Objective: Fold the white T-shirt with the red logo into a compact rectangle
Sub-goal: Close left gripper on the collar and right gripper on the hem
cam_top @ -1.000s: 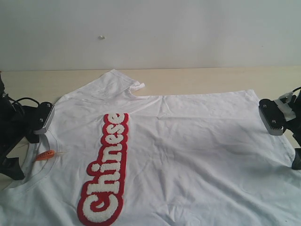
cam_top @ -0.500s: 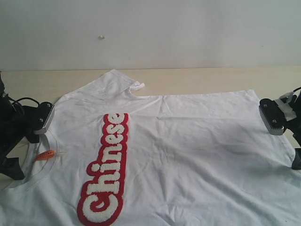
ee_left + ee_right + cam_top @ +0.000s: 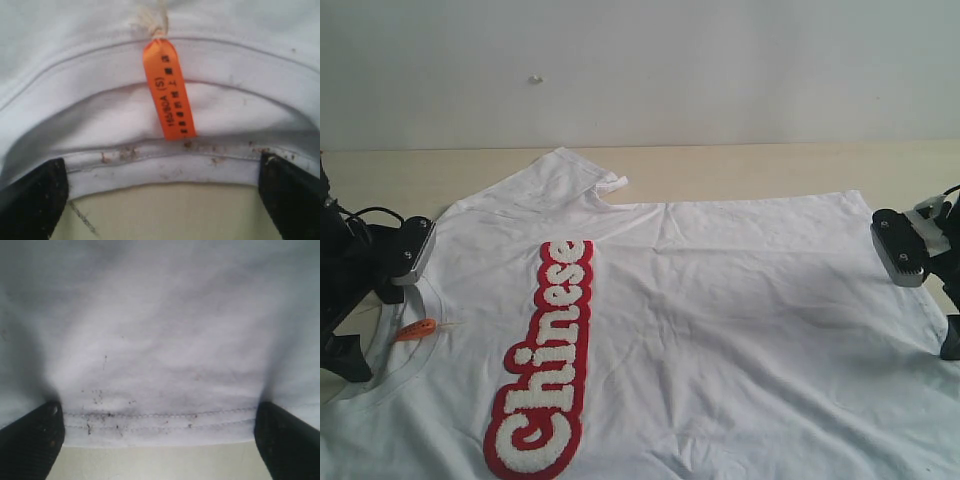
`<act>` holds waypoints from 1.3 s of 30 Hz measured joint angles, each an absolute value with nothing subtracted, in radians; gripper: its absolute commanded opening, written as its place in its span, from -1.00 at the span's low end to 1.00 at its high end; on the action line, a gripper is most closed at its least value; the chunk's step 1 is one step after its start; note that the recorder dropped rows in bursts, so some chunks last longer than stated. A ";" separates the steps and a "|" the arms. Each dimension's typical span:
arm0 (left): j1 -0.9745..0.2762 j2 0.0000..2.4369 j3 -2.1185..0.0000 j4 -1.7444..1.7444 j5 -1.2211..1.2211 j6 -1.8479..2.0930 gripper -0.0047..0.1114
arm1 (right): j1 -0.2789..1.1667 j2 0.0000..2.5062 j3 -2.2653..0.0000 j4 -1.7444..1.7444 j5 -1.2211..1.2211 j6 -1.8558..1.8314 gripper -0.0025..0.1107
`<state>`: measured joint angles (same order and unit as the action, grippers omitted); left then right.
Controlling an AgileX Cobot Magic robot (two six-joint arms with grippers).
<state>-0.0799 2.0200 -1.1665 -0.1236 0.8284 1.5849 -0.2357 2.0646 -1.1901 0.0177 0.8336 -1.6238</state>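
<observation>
Exterior view has the white T-shirt [image 3: 720,300] spread flat on the desk [image 3: 770,165], its collar-to-hem axis running from the left end effector [image 3: 160,200] at its collar [image 3: 150,165] to the right end effector [image 3: 160,440] at its hem [image 3: 160,422], both gaping wide, holding nothing.

White T-shirt [image 3: 740,300]: spread flat, front up, lying sideways on the table [image 3: 750,170], lightly creased, not yet folded.
Red logo [image 3: 545,360]: fuzzy white "Chinese" edged in red, running across the shirt's width, left of the shirt's middle.
Collar [image 3: 165,167]: at the left end, ribbed, flecked with dark lint.
Orange neck tag [image 3: 169,90]: lying flat inside the neck, with black print and "(S)" readable.
Hem [image 3: 160,422]: at the right end, double-stitched and speckled.
Far sleeve [image 3: 560,175]: flat, pointing at the wall.
</observation>
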 measured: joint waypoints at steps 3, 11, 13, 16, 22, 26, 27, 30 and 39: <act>-0.080 2.020 -1.166 -0.124 0.828 1.585 0.90 | -0.236 2.065 -1.190 0.025 0.836 -1.607 0.90; -0.080 2.020 -1.166 -0.124 0.826 1.585 0.90 | -0.236 2.067 -1.190 0.061 0.836 -1.483 0.90; -0.080 2.020 -1.166 -0.124 0.826 1.585 0.90 | -0.236 2.067 -1.190 0.064 0.836 -1.480 0.90; -0.080 2.020 -1.166 -0.124 0.826 1.585 0.90 | -0.236 2.067 -1.190 0.064 0.834 -1.476 0.90; -0.080 2.022 -1.166 -0.124 0.826 1.585 0.90 | -0.236 2.067 -1.190 0.048 0.834 -1.464 0.83; -0.080 2.024 -1.166 -0.124 0.826 1.585 0.90 | -0.236 2.067 -1.190 0.046 0.834 -1.462 0.46; -0.080 2.024 -1.166 -0.124 0.826 1.585 0.90 | -0.236 2.067 -1.190 0.046 0.834 -1.462 0.34; -0.080 2.024 -1.166 -0.124 0.826 1.587 0.90 | -0.236 2.068 -1.190 0.045 0.834 -1.458 -0.07; -0.080 2.024 -1.166 -0.126 0.825 1.589 0.90 | -0.234 2.068 -1.190 0.027 0.836 -1.454 -0.37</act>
